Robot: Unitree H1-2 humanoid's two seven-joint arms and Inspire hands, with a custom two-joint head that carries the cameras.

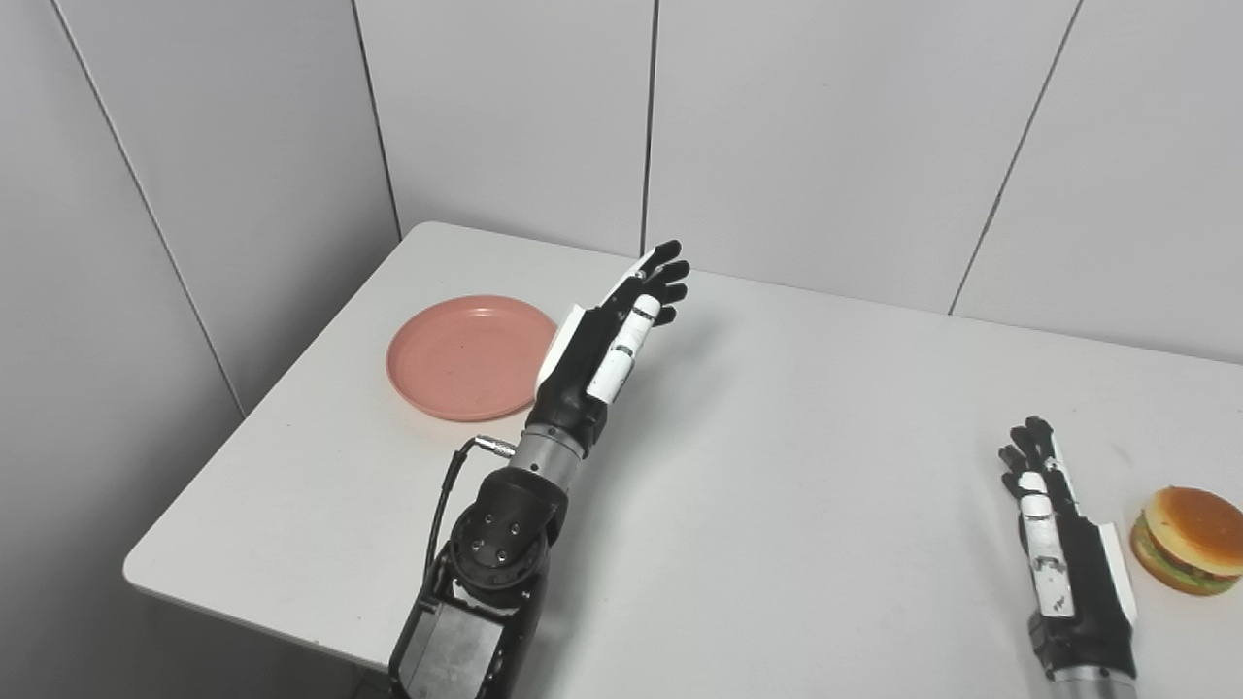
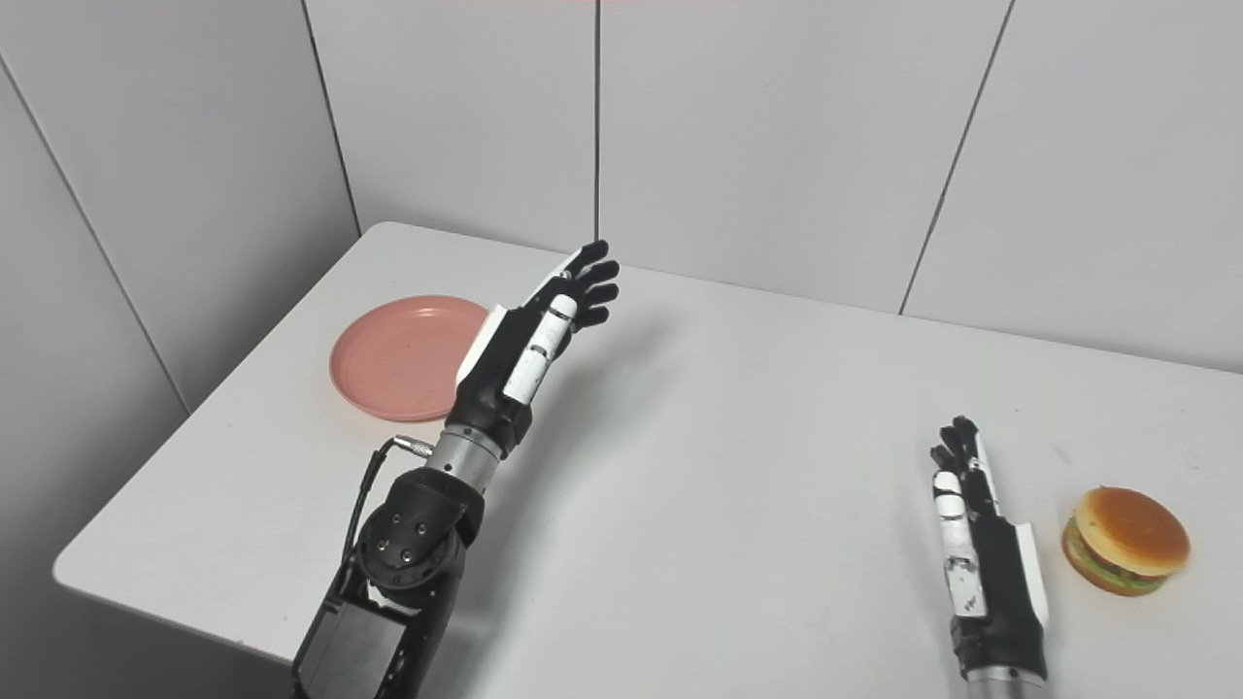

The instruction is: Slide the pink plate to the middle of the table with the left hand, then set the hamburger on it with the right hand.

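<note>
Left hand [image 1: 607,340] beside pink plate [image 1: 456,354], no writing legible

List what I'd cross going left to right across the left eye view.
pink plate → left hand, open, its left edge overlapping the plate's right → right hand, open → hamburger, all over the table.

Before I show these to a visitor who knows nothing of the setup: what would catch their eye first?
Probably the left hand, raised over the white table with fingers spread, just right of the pink plate near the table's left edge. Next, the hamburger at the far right, with the right hand open beside it, not touching.
</note>
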